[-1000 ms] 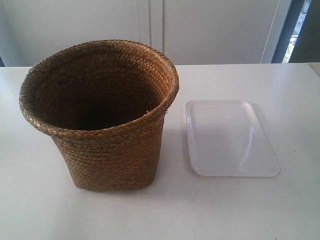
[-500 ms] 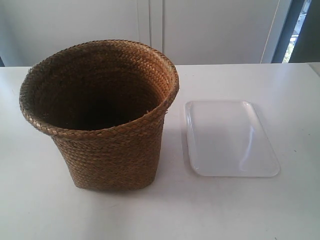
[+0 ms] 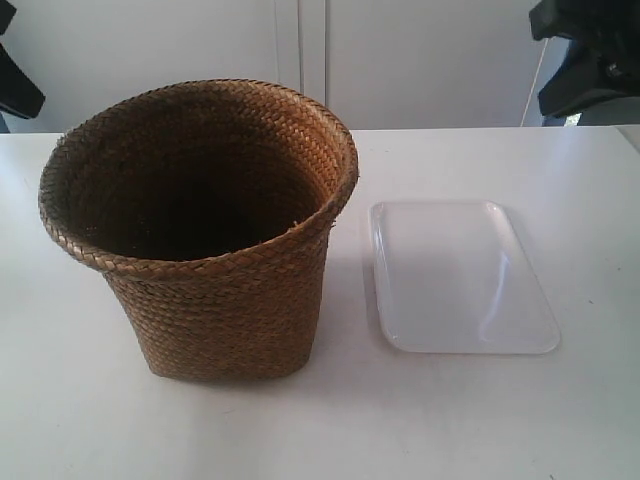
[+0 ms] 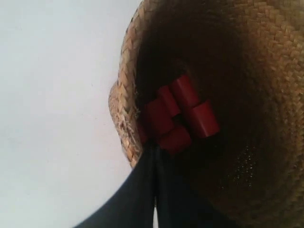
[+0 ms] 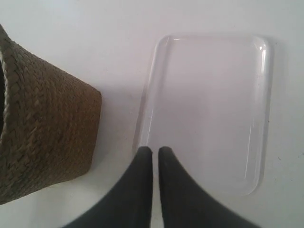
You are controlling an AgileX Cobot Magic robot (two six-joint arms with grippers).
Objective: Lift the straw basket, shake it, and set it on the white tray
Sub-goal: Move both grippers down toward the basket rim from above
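The straw basket (image 3: 220, 290) stands upright on the white table, with the white tray (image 3: 460, 280) just beside it, apart from its base. In the left wrist view my left gripper (image 4: 156, 147) hangs shut and empty above the basket's rim (image 4: 126, 90), looking into the dark interior. Several red cylinder pieces (image 4: 183, 114) lie at the bottom inside. In the right wrist view my right gripper (image 5: 155, 151) is shut and empty above the tray's (image 5: 209, 109) near edge, with the basket's side (image 5: 42, 133) next to it. The exterior view shows my right gripper's fingertips at its upper right.
Dark arm parts show at the exterior view's upper left corner (image 3: 15, 85) and upper right corner (image 3: 590, 50). The white table (image 3: 480, 420) stretches in front of the basket and tray. A pale wall and cabinet doors stand behind.
Dark arm parts have come into the exterior view at both upper corners. The basket and the tray have not moved.
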